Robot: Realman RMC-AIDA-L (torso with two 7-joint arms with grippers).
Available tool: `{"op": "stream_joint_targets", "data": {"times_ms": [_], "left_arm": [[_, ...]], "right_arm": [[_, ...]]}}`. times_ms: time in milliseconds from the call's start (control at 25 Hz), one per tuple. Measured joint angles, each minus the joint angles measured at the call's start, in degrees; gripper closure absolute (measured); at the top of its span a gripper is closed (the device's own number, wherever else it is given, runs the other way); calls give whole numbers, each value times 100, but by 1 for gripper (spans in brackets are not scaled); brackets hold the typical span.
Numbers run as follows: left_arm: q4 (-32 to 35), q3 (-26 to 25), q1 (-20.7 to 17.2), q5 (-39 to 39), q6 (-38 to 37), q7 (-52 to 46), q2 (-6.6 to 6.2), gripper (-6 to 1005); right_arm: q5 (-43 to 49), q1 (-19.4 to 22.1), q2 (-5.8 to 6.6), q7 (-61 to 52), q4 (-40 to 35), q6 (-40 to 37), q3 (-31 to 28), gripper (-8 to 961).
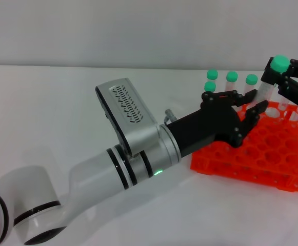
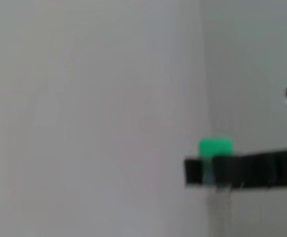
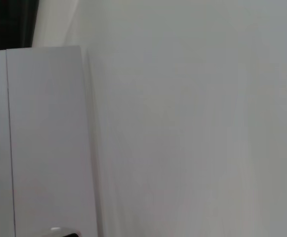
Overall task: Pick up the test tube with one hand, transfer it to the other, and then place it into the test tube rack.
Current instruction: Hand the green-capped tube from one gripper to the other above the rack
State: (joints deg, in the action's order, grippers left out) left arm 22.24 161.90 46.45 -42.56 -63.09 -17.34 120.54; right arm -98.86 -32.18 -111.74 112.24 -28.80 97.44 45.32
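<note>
The test tube (image 1: 264,92) has a round green cap (image 1: 278,64) and hangs tilted above the orange test tube rack (image 1: 261,154). My right gripper (image 1: 283,77), at the far right edge of the head view, is shut on the tube just below the cap. My left gripper (image 1: 252,101), black with thin prongs on the white arm, is shut on the tube's lower end over the rack. In the left wrist view the green cap (image 2: 215,146) sits above a black finger (image 2: 247,171) of the right gripper.
Several other green-capped tubes (image 1: 232,77) stand in the rack's back-left holes, right behind my left gripper. The white table (image 1: 46,102) runs out to the left. The right wrist view shows only pale wall and a panel (image 3: 39,138).
</note>
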Motion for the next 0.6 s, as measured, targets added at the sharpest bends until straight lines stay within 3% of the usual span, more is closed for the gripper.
{"op": "stream_joint_targets", "data": {"times_ms": [320, 520, 600], "left_arm": [[46, -350, -268, -16, 33, 291, 10, 753], [62, -526, -476, -23, 35, 473, 14, 540], [101, -605, -651, -29, 35, 628, 18, 375]], "right_arm": [[-20, -18, -20, 46, -3, 17, -32, 738], [-20, -9, -21, 88, -3, -44, -264, 743], [-20, 0, -9, 111, -3, -51, -370, 743]]}}
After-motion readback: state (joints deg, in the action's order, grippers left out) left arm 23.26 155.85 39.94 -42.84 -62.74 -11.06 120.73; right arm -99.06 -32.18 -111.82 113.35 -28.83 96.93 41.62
